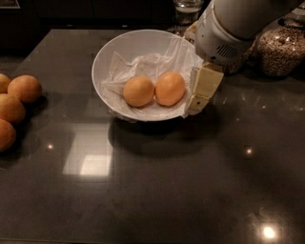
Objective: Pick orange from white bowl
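The white bowl (114, 52) stands at the back middle of the dark table, lined with crumpled white paper. Two fruits lie in it side by side. Both look like oranges, the rounder, paler one on the left. A taller, deeper-orange fruit (170, 88) touches it on the right. My gripper (195, 106) hangs from the white arm at the bowl's right rim, pointing down and just right of the taller fruit. It holds nothing that I can see.
A cluster of darker oranges (19, 107) lies at the table's left edge. A glass jar of grain (281, 45) stands at the back right behind the arm, and another glass jar (187, 9) stands behind the bowl.
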Controlling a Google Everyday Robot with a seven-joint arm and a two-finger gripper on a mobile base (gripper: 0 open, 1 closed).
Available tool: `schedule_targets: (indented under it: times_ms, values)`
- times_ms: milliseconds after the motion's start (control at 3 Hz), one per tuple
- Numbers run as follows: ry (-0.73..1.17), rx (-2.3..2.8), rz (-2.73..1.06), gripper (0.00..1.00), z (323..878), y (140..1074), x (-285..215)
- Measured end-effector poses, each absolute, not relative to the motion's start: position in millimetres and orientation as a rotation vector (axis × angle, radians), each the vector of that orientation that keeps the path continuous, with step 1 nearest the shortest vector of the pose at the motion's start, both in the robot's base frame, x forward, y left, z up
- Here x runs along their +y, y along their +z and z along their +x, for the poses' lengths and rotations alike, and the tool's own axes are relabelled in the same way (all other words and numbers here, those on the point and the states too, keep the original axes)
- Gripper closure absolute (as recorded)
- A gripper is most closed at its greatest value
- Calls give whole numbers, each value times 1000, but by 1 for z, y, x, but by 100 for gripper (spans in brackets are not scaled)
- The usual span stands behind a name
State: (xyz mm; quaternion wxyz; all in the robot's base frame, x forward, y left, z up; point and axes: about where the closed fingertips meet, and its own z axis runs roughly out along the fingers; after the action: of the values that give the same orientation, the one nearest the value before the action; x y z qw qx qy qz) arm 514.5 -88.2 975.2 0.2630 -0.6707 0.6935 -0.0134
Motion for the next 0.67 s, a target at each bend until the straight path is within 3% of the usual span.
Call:
schedule_targets:
  times_ms: [667]
  values:
    - [11,1786,-1815,0,542,967,-37]
